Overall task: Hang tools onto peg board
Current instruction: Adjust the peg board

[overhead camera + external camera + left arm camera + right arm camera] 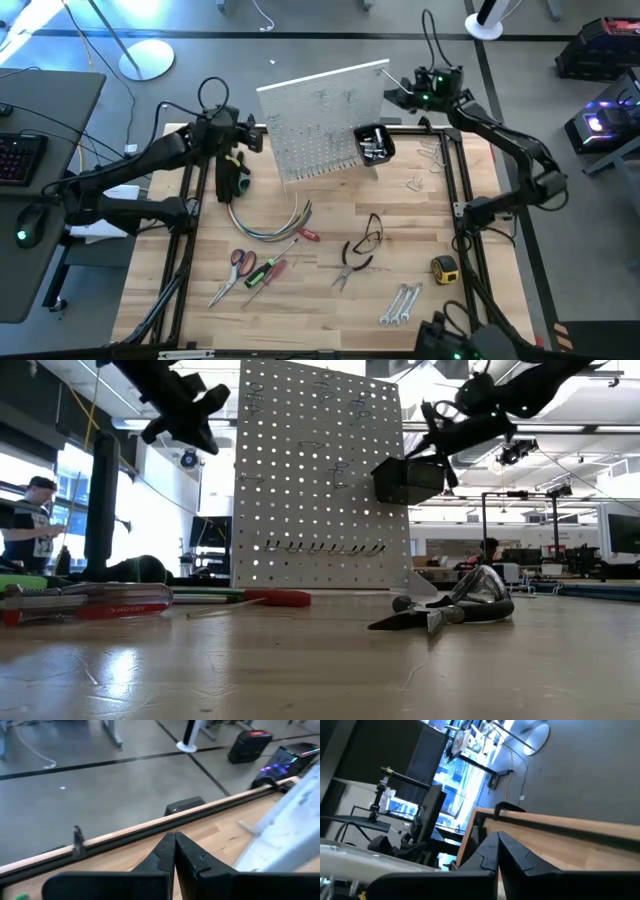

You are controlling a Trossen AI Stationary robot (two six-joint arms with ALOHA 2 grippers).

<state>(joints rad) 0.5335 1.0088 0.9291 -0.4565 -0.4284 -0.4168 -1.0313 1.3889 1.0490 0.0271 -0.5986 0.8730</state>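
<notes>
Flanking our white perforated peg board (325, 120), left gripper (262, 133) and right gripper (388, 96) both pinched closed, empty; tools (345, 265) on the bench (330, 320).

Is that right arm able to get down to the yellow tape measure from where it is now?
Probably yes. The right gripper is shut and empty, up by the peg board. The yellow tape measure lies alone on that arm's side, with nothing over it.

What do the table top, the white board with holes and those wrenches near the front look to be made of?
Table top: pale wood in joined strips, smooth with a slight sheen; seams and grain show.
Peg board: a thin, stiff white panel, painted metal or plastic; the look leaves it open.
Wrenches: bare silvery metal, bright and glinting.
</notes>
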